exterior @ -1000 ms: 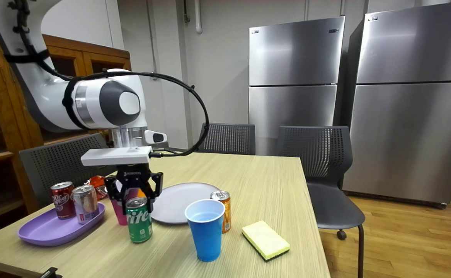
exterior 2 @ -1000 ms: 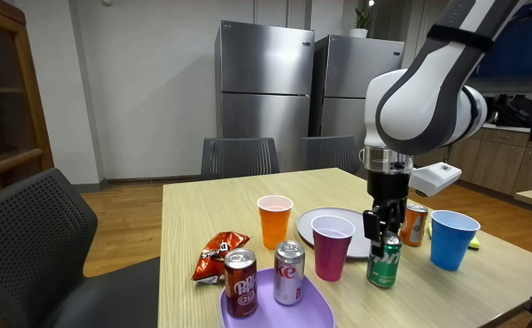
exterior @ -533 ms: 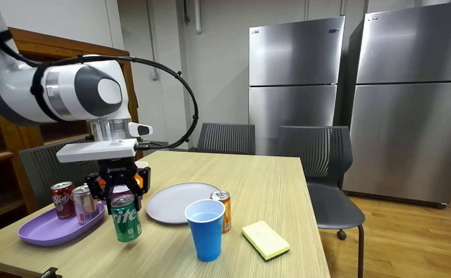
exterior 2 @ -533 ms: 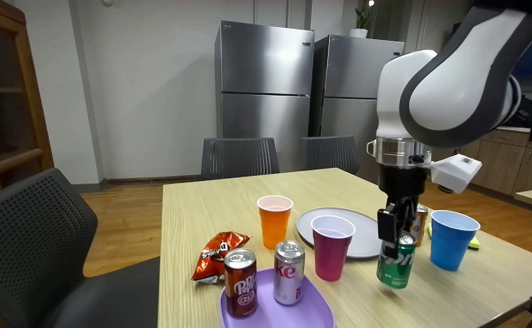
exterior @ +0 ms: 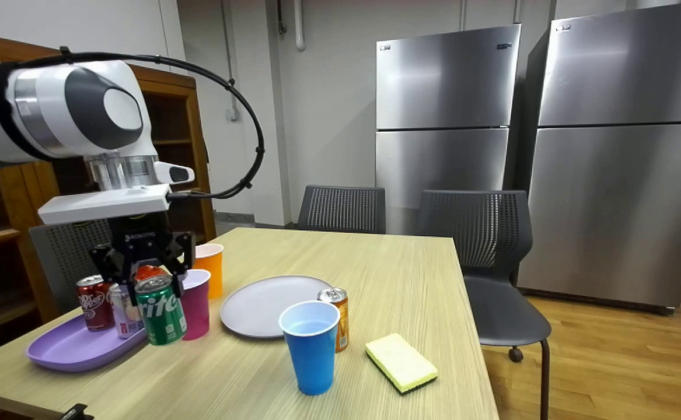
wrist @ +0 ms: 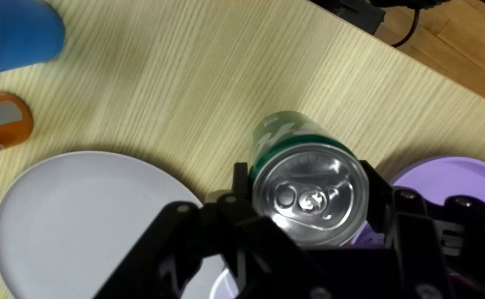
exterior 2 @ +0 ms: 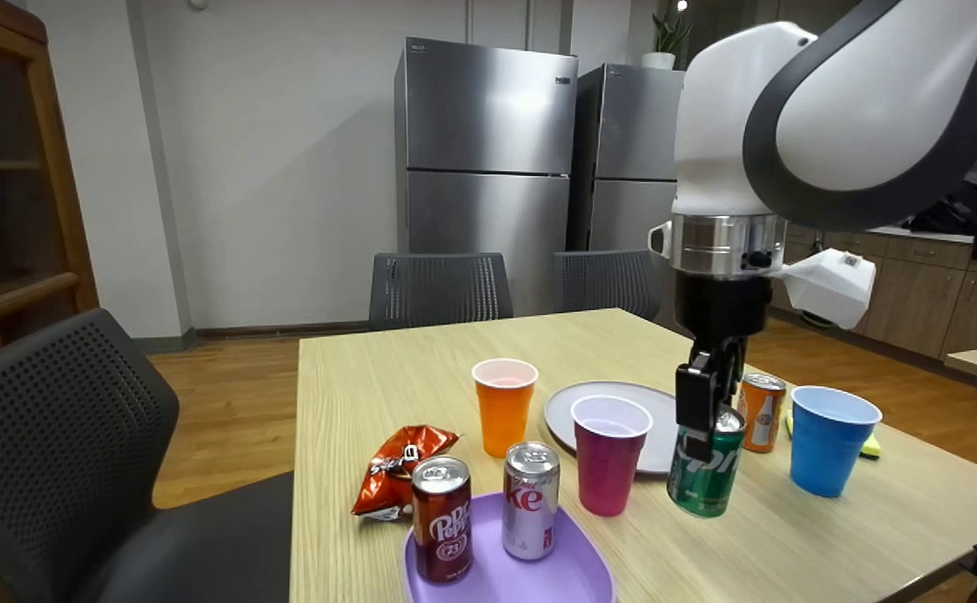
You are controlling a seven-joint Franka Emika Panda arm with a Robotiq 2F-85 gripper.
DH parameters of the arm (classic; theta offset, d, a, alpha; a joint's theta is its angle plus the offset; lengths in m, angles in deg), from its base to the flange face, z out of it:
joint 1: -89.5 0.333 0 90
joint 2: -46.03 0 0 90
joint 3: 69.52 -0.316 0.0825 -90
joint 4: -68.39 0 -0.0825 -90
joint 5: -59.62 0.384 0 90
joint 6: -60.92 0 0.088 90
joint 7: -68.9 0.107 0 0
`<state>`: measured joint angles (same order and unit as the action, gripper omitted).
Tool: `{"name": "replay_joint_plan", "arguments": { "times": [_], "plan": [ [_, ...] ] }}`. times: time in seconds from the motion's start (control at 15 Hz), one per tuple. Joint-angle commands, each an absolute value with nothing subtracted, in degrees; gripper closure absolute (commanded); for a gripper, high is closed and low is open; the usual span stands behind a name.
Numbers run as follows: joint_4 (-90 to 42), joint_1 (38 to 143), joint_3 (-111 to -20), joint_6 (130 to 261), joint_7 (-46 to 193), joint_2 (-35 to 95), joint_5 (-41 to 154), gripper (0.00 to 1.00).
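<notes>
A green Sprite can hangs above the table, leaning a little, with my gripper shut around its upper part. In the wrist view the silver lid of the can fills the space between the black fingers, which press on both sides. The can's lower body shows below the jaws in both exterior views. Right behind it in an exterior view stands a magenta cup. To the left is a purple tray bearing a Dr Pepper can and a Diet Coke can.
A grey plate lies near the magenta cup, and an orange cup stands farther back. A blue cup, an orange soda can and a yellow sponge are on the table. A red snack bag lies behind the tray.
The Sprite can stood on the table between the jaws one second ago. It has risen with the gripper and, in an exterior view, shifted left toward the purple tray.
</notes>
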<state>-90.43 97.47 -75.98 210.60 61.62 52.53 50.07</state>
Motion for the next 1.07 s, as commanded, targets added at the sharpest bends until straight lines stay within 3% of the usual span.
{"name": "replay_joint_plan", "arguments": {
  "times": [0.0,1.0],
  "plan": [
    [-90.93,99.98,-79.50,206.27,66.04,57.52,50.62,0.62],
    [-84.71,108.33,-89.05,199.16,78.13,55.66,53.49,0.62]
  ]
}}
